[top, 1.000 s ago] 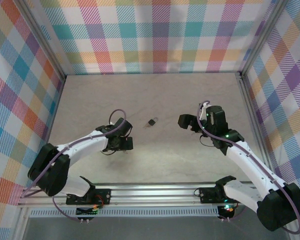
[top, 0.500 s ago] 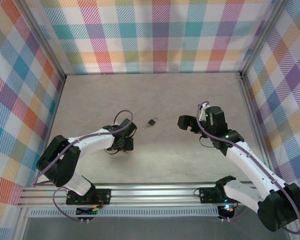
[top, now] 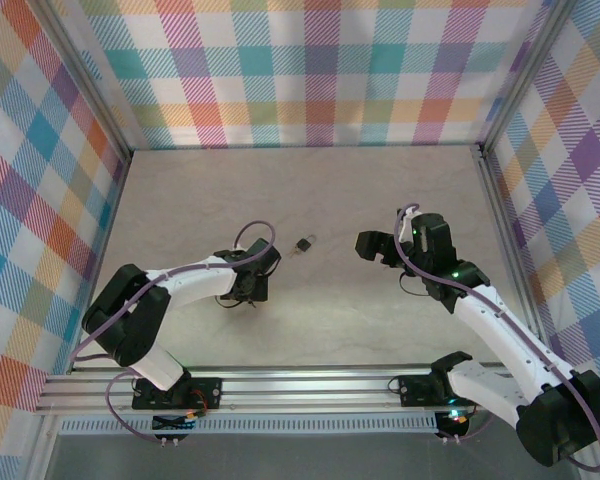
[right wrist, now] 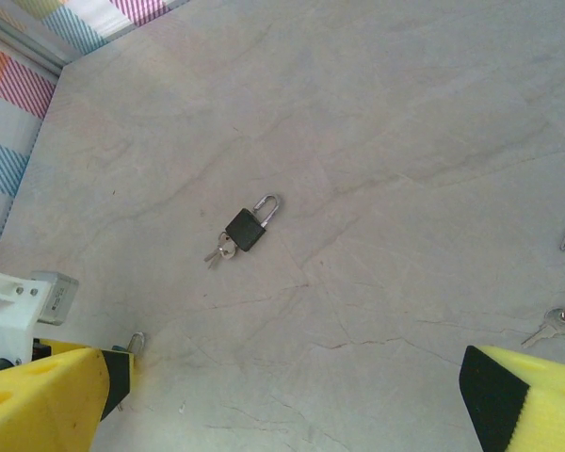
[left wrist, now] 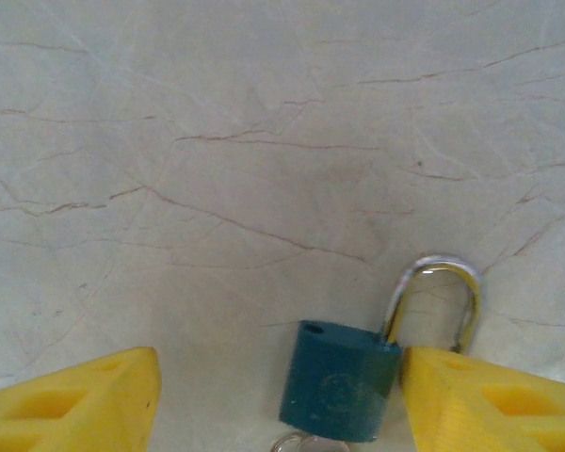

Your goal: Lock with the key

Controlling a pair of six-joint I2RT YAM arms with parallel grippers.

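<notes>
A small teal padlock (left wrist: 339, 384) with its steel shackle swung open lies flat between the yellow fingers of my left gripper (left wrist: 281, 377). The right finger (left wrist: 480, 405) touches its side; a clear gap separates the left finger (left wrist: 85, 405) from it. A silver key ring (left wrist: 306, 443) pokes out at its bottom end. Farther back on the table lies the dark lock (top: 304, 244) (right wrist: 246, 229), shackle open, with silver keys (right wrist: 218, 252) at its base. My left gripper (top: 252, 290) sits low, front-left of it. My right gripper (top: 372, 246) (right wrist: 282, 377) hovers open to its right.
Another shackle and a bunch of silver keys (right wrist: 556, 327) lie at the right edge of the right wrist view. Plaid walls (top: 310, 70) enclose the stone-look table (top: 310, 190) on three sides, and an aluminium rail (top: 310, 380) runs along the front.
My left arm has slid a little to the right, low over the table, and its jaws have narrowed around the teal padlock. The right arm and the dark lock have stayed put.
</notes>
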